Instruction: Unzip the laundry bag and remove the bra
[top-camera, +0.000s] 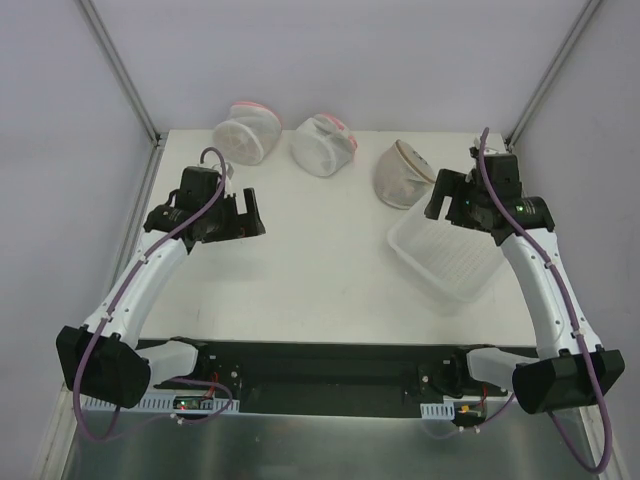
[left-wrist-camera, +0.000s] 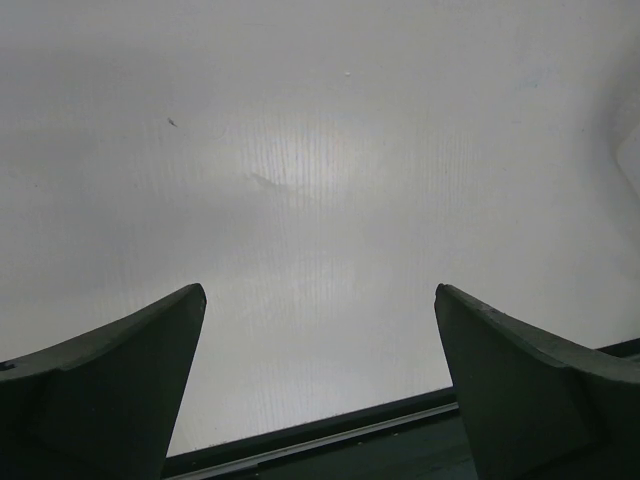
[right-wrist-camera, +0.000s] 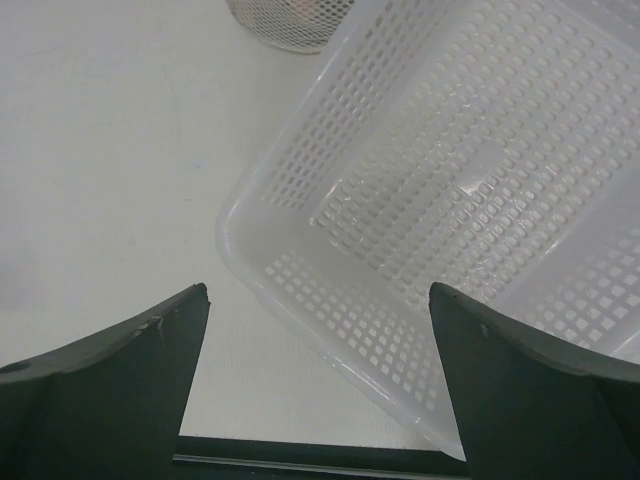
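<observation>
1. Laundry bag (top-camera: 402, 174) lies on the table (top-camera: 310, 275) just beyond the tray's far-left corner, very near it. It is a white mesh dome on its side, and its tan rim shows along the upper edge.
2. Whether the bra is inside I cannot tell; the mesh gives nothing away from here.
3. The tray (top-camera: 470, 285) is white plastic with holed walls and floor, and it sits skewed on the table.
4. The right gripper (top-camera: 439, 200) hovers over the tray's far-left corner, between tray and bag. Its fingers stand wide apart with nothing between them. From the wrist, the gripper (right-wrist-camera: 318, 295) looks down on the tray's corner wall (right-wrist-camera: 300, 300) and the table beside it. A scrap of mesh (right-wrist-camera: 285, 20) peeks in at the top edge.
5. The left gripper (top-camera: 252, 215) hangs well left of the tray, with its fingers pointing toward it. Its fingers are also spread wide and hold nothing. From its wrist, the gripper (left-wrist-camera: 320, 300) has only the table (left-wrist-camera: 300, 150) showing between its tips.
6. Two pouches with pink trim (top-camera: 246, 130) (top-camera: 325, 144) sit side by side, farther left of the tray than the bag.
</observation>
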